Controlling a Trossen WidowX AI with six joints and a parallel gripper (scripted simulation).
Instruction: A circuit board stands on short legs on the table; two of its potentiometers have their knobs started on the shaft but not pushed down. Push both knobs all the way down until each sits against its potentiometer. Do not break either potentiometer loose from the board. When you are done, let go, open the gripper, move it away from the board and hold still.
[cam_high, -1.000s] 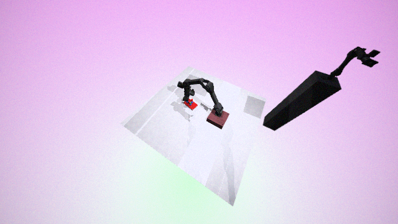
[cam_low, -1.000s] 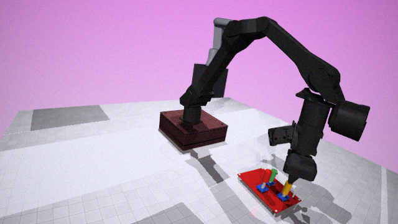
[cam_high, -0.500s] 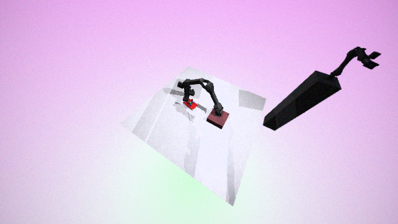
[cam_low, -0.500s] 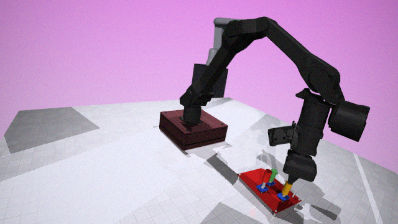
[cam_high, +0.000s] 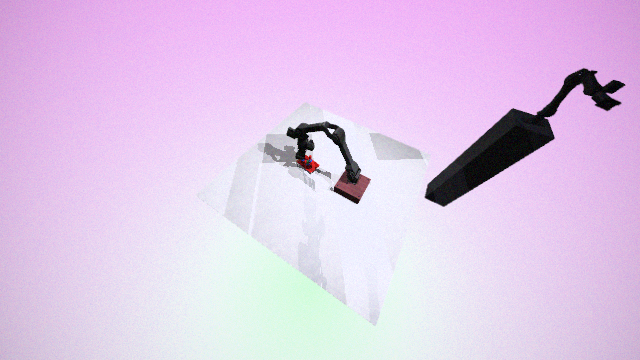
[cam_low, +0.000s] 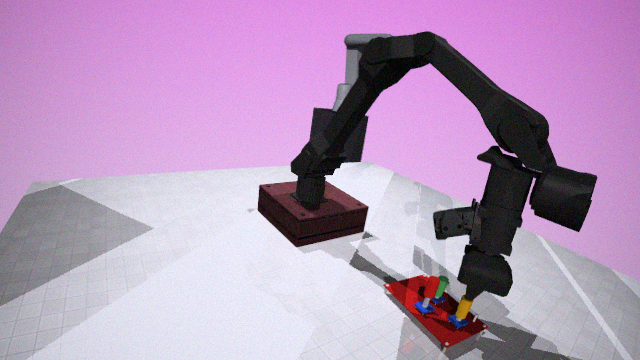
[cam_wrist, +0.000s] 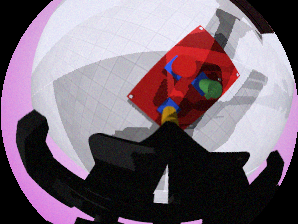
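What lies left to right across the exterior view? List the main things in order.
Dark maroon square base block → red cylindrical knob → green cylindrical knob → yellow cylindrical knob under the black end effector.
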